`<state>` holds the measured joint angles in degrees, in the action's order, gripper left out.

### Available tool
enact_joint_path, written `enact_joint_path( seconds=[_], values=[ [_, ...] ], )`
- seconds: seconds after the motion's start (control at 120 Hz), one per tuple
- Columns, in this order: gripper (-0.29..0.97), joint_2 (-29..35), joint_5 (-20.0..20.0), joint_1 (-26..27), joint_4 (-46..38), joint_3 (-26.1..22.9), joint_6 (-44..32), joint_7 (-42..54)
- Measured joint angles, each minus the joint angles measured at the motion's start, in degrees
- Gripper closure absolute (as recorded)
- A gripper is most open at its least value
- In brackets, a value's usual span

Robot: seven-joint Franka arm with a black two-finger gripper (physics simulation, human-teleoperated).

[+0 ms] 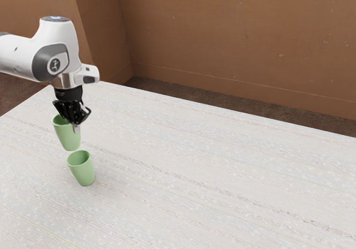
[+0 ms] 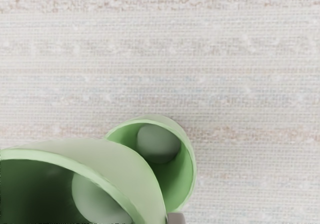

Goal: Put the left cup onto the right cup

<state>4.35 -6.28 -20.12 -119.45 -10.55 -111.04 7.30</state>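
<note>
The fingers hang over the pale counter, clamped on the rim of the lifted green cup, which the exterior view shows tilted in the air just above the standing green cup, while the wrist view looks into both mouths, rims overlapping.

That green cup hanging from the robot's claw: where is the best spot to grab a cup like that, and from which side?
By the rim, from straight above, I think. The held cup is roughly upright with its mouth open upward, so the gripper can pinch the thin wall, one finger inside and one outside. Its sides taper toward the base, so a side grip could slip.
</note>
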Motion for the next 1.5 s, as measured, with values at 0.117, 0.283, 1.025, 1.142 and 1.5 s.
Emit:
enact_joint_path(
  seconds=[0.117, 0.283, 1.025, 1.142, 1.5],
  values=[
    [0.78, 0.0, -0.03, -0.3, -0.22, -0.79, -0.17, -0.72],
    [0.78, 0.0, -0.05, -0.05, -0.91, -1.63, -0.47, -1.71],
    [0.79, -1.55, -0.08, -0.31, -2.21, -1.65, -2.76, -4.54],
    [0.79, -2.05, -0.09, -0.34, -2.21, -1.61, -3.03, -4.76],
    [0.79, -4.05, -0.1, 0.03, -2.12, -1.24, -4.18, -5.22]
  ],
)
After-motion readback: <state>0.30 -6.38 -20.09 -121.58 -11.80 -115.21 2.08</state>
